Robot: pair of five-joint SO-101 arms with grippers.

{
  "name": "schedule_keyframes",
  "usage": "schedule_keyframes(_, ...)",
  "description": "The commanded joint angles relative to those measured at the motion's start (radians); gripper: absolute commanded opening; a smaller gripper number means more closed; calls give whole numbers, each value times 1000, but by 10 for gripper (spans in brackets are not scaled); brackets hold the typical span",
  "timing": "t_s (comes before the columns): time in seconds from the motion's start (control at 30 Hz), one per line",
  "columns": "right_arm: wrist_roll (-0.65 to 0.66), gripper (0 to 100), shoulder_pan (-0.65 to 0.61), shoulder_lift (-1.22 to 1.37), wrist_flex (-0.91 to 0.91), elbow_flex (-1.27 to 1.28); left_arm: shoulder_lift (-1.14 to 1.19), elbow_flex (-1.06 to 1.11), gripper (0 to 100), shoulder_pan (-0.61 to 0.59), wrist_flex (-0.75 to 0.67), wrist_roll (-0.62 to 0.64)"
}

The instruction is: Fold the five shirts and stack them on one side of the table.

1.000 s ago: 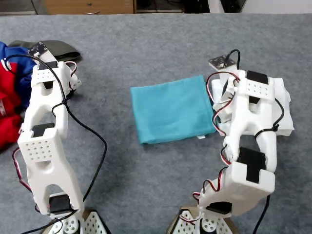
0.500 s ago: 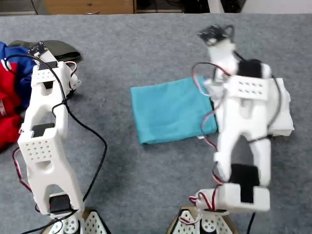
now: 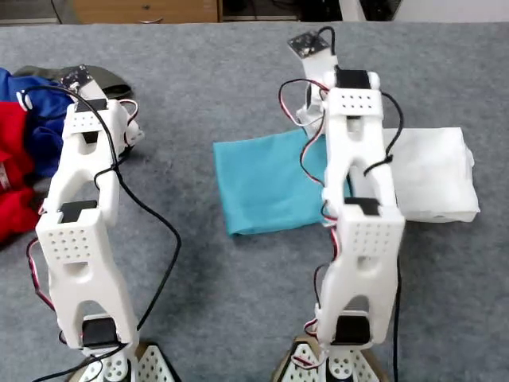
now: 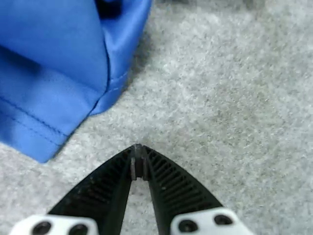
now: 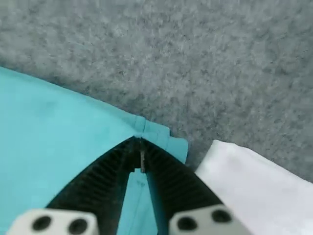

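**Both pincers pressed together; right one over teal shirt corner, left one by the unfolded pile**

Grey felt-like table (image 3: pixel 199 286), two white arms side by side.

Right arm (image 3: pixel 358 223) stretches out over the far right part of the folded teal shirt (image 3: pixel 262 187), which lies flat mid-table. Right gripper (image 5: pixel 140 157): jaws pressed together, tips right above the teal shirt's corner hem. No cloth is nipped between them.

Folded white shirt (image 3: pixel 433 175) sits on the right side of the table, just beside the teal one. In the right wrist view their edges are close, with a sliver of grey between at the corner.

Left arm (image 3: pixel 79 231) reaches along the left side. Left gripper (image 4: pixel 138 165): jaws pressed together, nothing between, tips over bare grey surface, near the hem of the blue shirt (image 4: pixel 54 63) but apart from it.

Unfolded heap at the table's left edge:
- The blue shirt is crumpled.
- Red shirt (image 3: pixel 14 167) is bunched nearer the arm bases, touching the blue.
- Dark olive shirt (image 3: pixel 115 79) is at the far side of the heap, partly under the left arm's wrist.

Wooden furniture (image 3: pixel 143 9) stands past the far table edge.
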Motion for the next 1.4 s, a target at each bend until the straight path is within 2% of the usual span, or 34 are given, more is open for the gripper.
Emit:
schedule_keyframes(0.0,-11,5,25,116,68,-200,-8,-40,18,12,-9,-5)
schedule_keyframes(0.17,-12,5,19,297,80,-355,-10,-40,18,14,-9,-21)
schedule_keyframes(0.3,-12,5,22,340,176,-512,-16,-38,18,15,-9,-32)
schedule_keyframes(0.37,-11,5,22,338,252,-607,-18,-38,18,14,2,-31)
schedule_keyframes(0.47,-5,5,13,320,399,-828,-62,-92,18,6,89,-25)
schedule_keyframes(0.53,-6,5,22,300,411,-935,-107,-117,18,17,118,-31)
schedule_keyframes(0.63,-6,8,36,226,411,-931,-179,-123,18,60,164,-25)
schedule_keyframes(0.73,-6,5,47,108,411,-786,-275,-118,18,112,210,17)
schedule_keyframes(0.83,-6,5,54,-87,411,-549,-352,-115,18,210,242,-15)
schedule_keyframes(1.0,23,2,-8,-556,396,81,-383,-92,18,353,265,-25)
schedule_keyframes(1.2,31,2,-7,-990,78,814,-343,11,18,430,161,-26)
schedule_keyframes(1.37,32,3,10,-1050,-69,1122,-280,11,18,488,160,-25)
